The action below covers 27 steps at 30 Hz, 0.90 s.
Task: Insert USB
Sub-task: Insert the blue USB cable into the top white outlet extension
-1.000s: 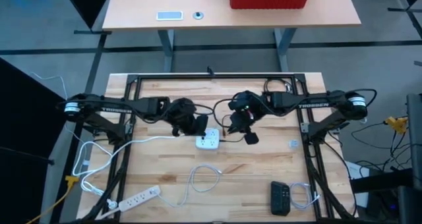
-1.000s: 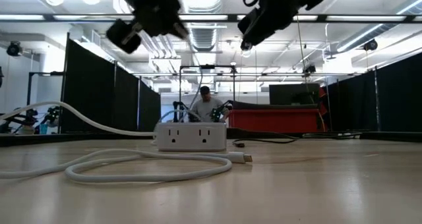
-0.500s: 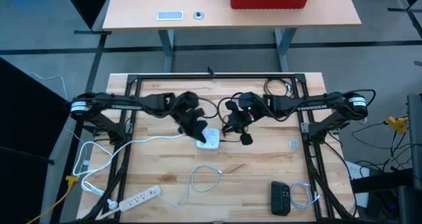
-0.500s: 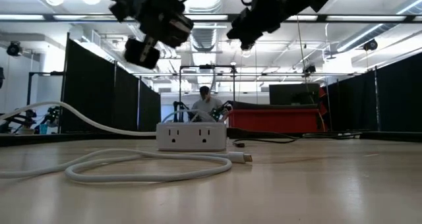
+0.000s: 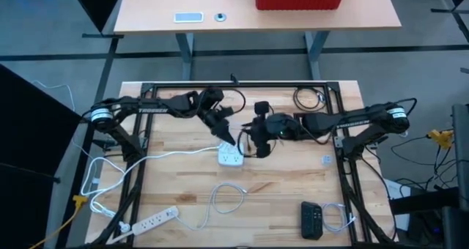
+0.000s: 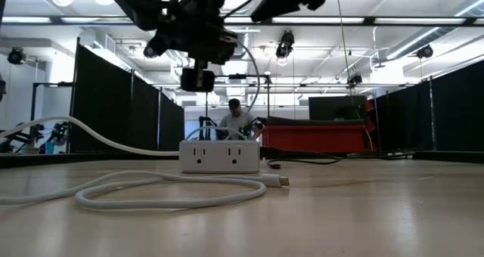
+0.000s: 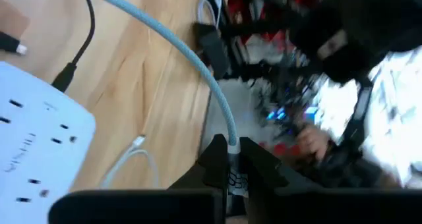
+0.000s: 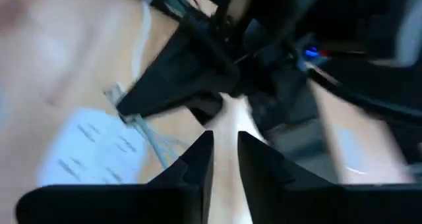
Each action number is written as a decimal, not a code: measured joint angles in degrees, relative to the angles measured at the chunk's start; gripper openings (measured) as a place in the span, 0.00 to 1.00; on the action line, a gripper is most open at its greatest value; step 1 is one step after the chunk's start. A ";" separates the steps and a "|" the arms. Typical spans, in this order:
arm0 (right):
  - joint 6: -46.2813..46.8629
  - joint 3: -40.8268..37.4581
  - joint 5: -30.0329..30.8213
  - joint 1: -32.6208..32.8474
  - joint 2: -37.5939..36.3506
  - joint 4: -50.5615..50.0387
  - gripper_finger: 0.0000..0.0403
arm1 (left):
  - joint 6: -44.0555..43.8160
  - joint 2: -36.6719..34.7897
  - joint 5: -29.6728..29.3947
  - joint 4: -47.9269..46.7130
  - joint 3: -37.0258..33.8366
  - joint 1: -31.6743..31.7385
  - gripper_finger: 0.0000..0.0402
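1. While looking straight down, note the white rectangular power block [image 5: 230, 157] lying near the middle of the slatted wooden bench [image 5: 293, 176].
2. Find the left gripper [image 5: 227, 138] hanging just above that block's far edge, fingers [image 7: 214, 155] clenched on a thin pale braided cable [image 7: 198, 72].
3. Place the right gripper [image 5: 258, 148] close beside the block, off the bench; fingers [image 8: 201, 155] slightly parted, grasping nothing.
4. Spot the loose white USB cable [image 5: 223, 198] curled on the bench nearer the front edge, its metal USB plug [image 6: 281, 181] lying flat, apart from the block, untouched by either arm.
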 joint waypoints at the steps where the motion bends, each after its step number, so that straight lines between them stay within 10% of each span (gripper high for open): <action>1: -1.66 0.39 3.07 0.76 0.05 -0.43 0.16 | -2.86 0.04 -0.04 0.60 0.02 0.20 0.02; 15: 1.13 0.68 10.79 6.49 4.13 -5.57 0.30 | -20.99 -0.68 1.67 15.92 0.04 0.86 0.02; 27: -21.02 0.67 19.91 7.52 4.98 0.74 0.24 | -18.81 -0.63 -0.37 15.61 0.02 0.93 0.02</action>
